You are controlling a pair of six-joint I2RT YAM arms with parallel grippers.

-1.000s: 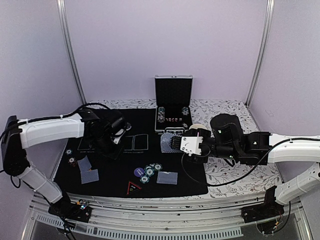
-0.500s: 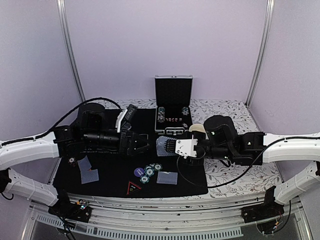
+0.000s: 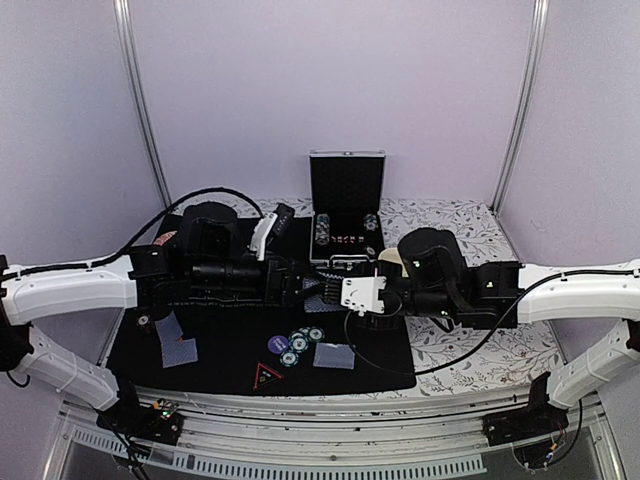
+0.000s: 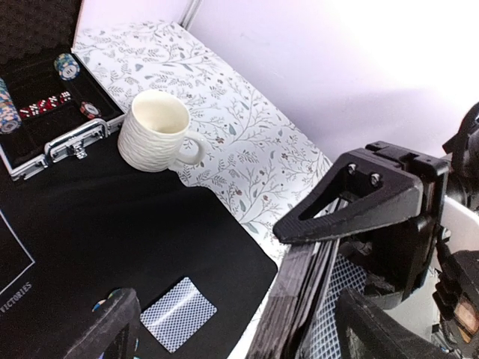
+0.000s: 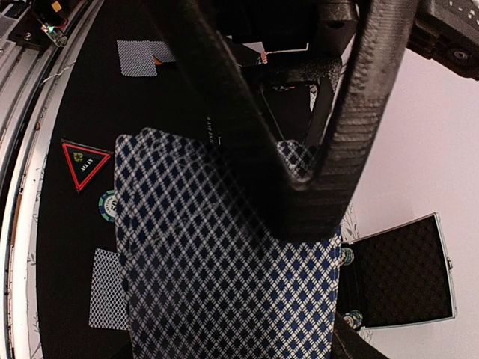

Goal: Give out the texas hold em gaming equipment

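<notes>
My right gripper (image 5: pixel 310 273) is shut on a fanned deck of blue-grey-backed playing cards (image 5: pixel 224 254), held above the mat's middle (image 3: pixel 328 288). My left gripper (image 4: pixel 247 336) has reached across to it and stands open, its fingers (image 4: pixel 112 329) either side of the deck's edge (image 4: pixel 310 299); I cannot tell whether they touch it. Dealt cards lie on the black mat (image 3: pixel 230 350) at the left (image 3: pixel 177 340) and front centre (image 3: pixel 334 356). Green-and-white chips (image 3: pixel 300 343), a purple button (image 3: pixel 277 344) and an orange button (image 3: pixel 147 322) sit there too.
An open metal case (image 3: pixel 346 215) with chips and dice stands at the back. A cream mug (image 4: pixel 157 131) sits by the mat's far right corner. A red triangular marker (image 3: pixel 265 377) lies near the mat's front edge. Floral cloth (image 3: pixel 460 350) covers the right side.
My left arm swung from the mat's left side across to the deck and its gripper opened wide. My right arm shifted slightly left with the deck.
</notes>
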